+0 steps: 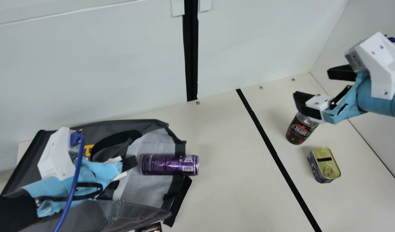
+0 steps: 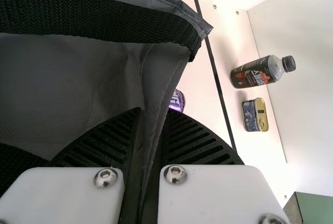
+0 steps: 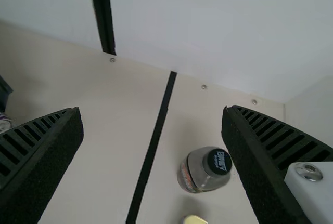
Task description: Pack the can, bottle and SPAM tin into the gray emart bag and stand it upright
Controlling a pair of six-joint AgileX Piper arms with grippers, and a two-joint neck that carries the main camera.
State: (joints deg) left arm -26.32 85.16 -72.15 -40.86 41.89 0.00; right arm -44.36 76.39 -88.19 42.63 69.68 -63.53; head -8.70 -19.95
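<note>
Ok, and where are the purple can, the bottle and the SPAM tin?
Purple can [image 1: 169, 165]: main view, on its side wall.
Bottle [image 2: 252, 74]: left wrist view, its label.
SPAM tin [image 1: 326, 164]: main view, its gold lid.

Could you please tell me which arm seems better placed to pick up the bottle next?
Probably the right: its gripper is open near the upright bottle, while the left gripper pinches the gray bag, farther away.

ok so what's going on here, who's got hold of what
The left end effector grips an edge of the gray bag, and the purple can lies on its side, sticking partly out of the mouth. The right end effector hangs open near the bottle, holding nothing. The bottle and the SPAM tin are on the table outside the bag.
</note>
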